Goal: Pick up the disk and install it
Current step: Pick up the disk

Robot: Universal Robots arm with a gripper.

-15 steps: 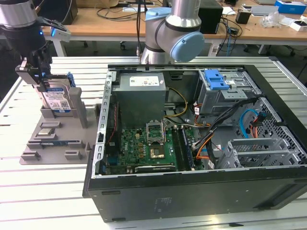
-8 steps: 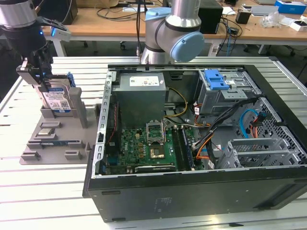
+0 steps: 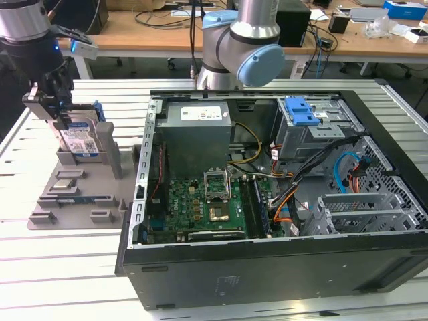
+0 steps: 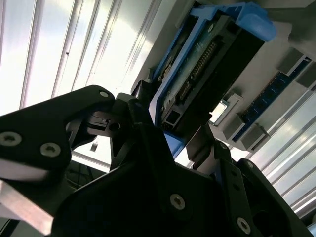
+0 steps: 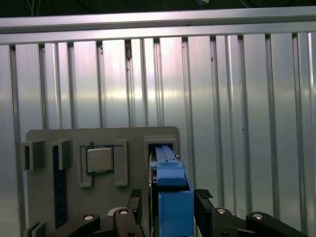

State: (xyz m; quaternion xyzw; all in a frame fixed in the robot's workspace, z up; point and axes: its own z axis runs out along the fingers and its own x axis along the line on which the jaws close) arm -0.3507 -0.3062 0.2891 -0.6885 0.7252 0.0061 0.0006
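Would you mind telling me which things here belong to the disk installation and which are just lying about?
Job in hand: gripper, at the disk; grey holder it stands in; open computer case; blue-latched drive cage, probably.
Lying about: processor chip and memory stick on the holder; blue box on the far desk.

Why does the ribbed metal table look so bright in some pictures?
Second wrist view: glare whitens the table, leaving the claw dark against it. First wrist view: soft light streaks run along the table's ribs. Exterior view: even room lighting, with the computer case shaded inside.
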